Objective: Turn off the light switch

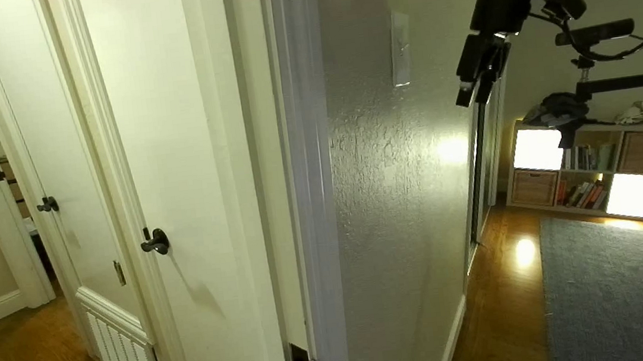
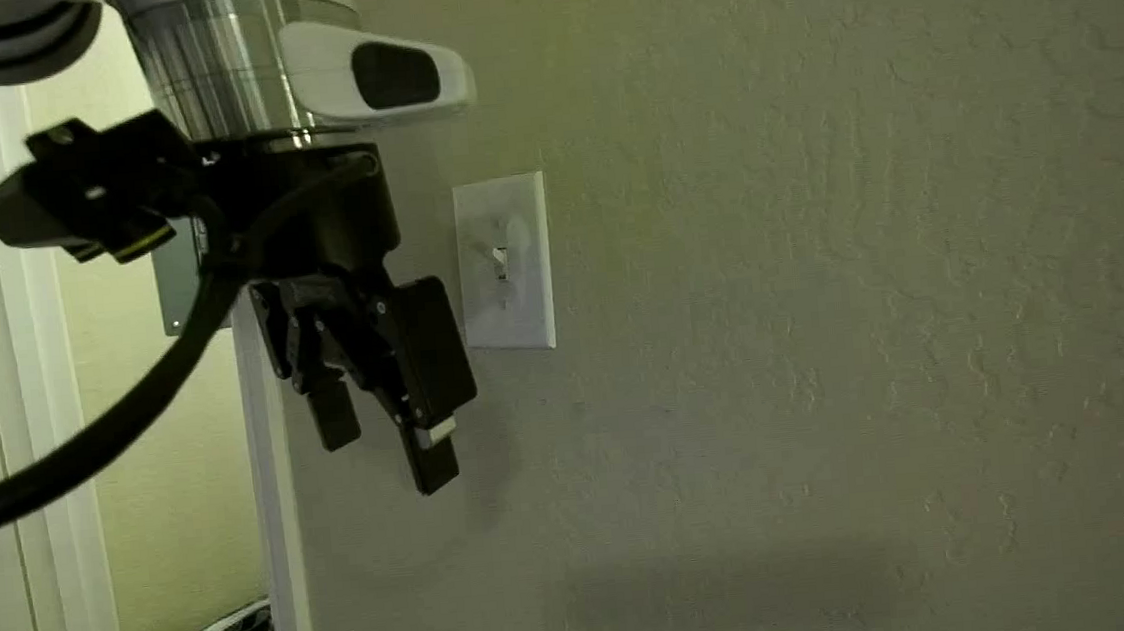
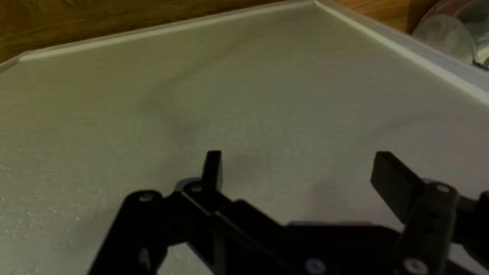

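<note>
"One textured wall (image 2: 826, 355) takes up most of an exterior view — biggest thing, def.?"

"Yep, greyish, bumpy finish. Next size down: two white doors (image 1: 153, 114), approx. side by side, left of that wall in an exterior view."

"Then?"

"Blue-grey rug (image 1: 614, 293), lower rt. of an exterior view, lying flat."

"OK, next?"

"Arm (image 2: 232, 71), pale plus shiny metal, at the top edge in both exterior views; mostly its lower end shows."

"Tool (image 2: 388, 465) state? Need it asap."

"Black, points down at a slight tilt. Wrist view has its fingers (image 3: 395, 185) well apart, w/ bare wall seen thru the gap, so no obj. held."

"Got it, thx. Light switch (image 1: 402, 52) loc.?"

"On that same wall: pale rect. plate, upright. In both exterior views the fingers end lower than its bottom edge; in an exterior view a strip of wall shows betw. plate and tool — so, not touching."

"And its toggle (image 2: 500, 260)?"

"Abt. mid-plate, pale too. Too small to say for sure which way it's flipped, tho."
</note>
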Available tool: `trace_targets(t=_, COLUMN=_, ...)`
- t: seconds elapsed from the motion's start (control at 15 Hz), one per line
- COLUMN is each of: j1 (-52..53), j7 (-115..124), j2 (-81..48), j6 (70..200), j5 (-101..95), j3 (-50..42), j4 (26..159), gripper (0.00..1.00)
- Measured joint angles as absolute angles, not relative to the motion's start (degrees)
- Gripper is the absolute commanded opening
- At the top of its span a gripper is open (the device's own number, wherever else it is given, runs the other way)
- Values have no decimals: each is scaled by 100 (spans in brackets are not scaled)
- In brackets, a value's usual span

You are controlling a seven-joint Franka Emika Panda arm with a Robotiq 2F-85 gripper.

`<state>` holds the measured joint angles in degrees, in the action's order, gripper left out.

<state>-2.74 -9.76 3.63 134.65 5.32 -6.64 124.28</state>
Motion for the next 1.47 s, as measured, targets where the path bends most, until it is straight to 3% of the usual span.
trace_targets(t=0.53, j1=-320, j7=-182, j2=815, j6=15643, j5=418, j3=-663, j4=13332, gripper=100)
trace_targets(t=0.93, j1=-320, j7=-162, j2=818, j6=15846, j5=371, j3=-649, j4=13373, gripper=100)
trace_targets(t=1.0, j1=-320, j7=-162, j2=812, j6=15844, j5=373, j3=-649, j4=13369, gripper=86)
trace_targets(t=1.13, j1=-317, j7=-162, j2=789, j6=15844, j5=379, j3=-647, j4=13335, gripper=75)
trace_targets(t=1.27, j1=-312, j7=-162, j2=769, j6=15848, j5=379, j3=-636, j4=13240, gripper=78)
trace_targets(t=1.47, j1=-304, j7=-166, j2=765, j6=15875, j5=376, j3=-589, j4=13030, gripper=100)
